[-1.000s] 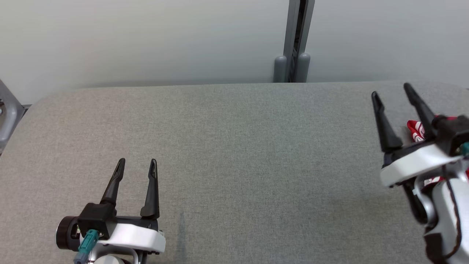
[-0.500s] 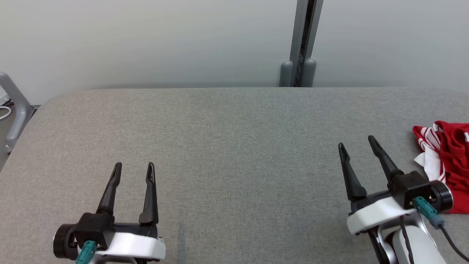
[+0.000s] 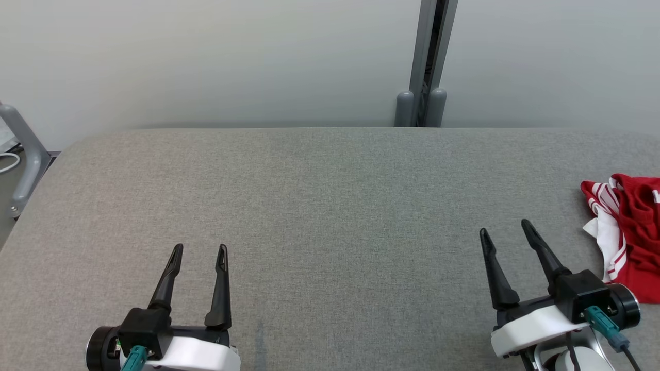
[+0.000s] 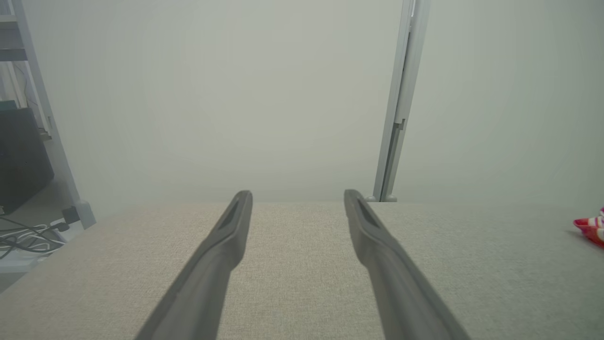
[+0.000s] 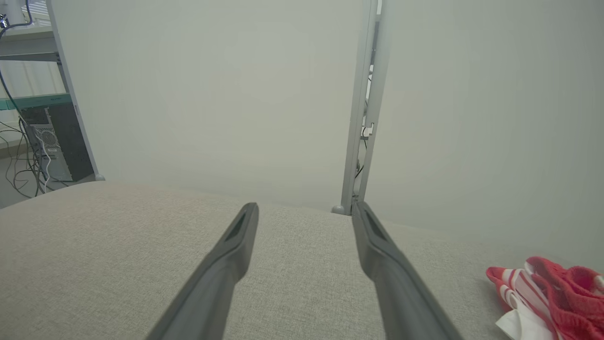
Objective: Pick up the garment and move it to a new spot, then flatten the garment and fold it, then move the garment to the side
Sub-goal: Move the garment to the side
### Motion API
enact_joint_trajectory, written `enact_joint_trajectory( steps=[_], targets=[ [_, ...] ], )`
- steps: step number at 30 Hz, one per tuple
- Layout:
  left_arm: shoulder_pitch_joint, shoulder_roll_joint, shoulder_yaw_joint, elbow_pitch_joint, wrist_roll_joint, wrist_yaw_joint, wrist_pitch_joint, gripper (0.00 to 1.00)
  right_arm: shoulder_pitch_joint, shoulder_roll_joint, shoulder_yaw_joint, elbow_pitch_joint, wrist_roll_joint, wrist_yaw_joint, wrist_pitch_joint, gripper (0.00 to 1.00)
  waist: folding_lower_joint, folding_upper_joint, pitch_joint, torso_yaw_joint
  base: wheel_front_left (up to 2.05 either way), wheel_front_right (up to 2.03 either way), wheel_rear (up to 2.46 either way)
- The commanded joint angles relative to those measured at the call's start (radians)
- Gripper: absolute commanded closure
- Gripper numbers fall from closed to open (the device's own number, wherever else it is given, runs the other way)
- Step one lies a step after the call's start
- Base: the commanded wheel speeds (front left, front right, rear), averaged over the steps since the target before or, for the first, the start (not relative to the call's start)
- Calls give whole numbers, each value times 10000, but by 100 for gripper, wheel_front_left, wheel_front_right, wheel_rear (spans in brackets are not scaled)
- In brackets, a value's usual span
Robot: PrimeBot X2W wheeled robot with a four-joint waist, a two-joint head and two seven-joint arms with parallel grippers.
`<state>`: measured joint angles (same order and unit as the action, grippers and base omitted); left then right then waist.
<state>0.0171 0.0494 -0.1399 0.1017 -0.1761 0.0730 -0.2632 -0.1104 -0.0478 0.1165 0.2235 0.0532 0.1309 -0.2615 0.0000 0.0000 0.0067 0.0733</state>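
The left gripper and right gripper each carry two long, tapered, matte-black fingers with a recessed slot near the tip; the fingers seat in a black block on a white moulded wrist shell; a teal connector sits beside a round black cap; a dark cable leaves the right connector.
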Motion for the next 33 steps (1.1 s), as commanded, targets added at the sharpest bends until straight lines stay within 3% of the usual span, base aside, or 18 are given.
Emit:
enact_joint_trajectory(
  steps=[1,25,33],
  targets=[
    [76,37,24,19,-7,75,-11,0,91,-64,-21,-69,24,-2,-47,0,0,0,-7,-17,0,0,0],
    [-139,37,-93,390,-140,-407,-10,0,-42,-63,-204,-153,152,-2,-49,0,0,0,66,-16,0,0,0],
    [-3,40,287,204,-1075,-1003,-10,0,-128,-62,-30,-234,101,-2,-49,0,0,0,53,-81,0,0,0]
  ],
)
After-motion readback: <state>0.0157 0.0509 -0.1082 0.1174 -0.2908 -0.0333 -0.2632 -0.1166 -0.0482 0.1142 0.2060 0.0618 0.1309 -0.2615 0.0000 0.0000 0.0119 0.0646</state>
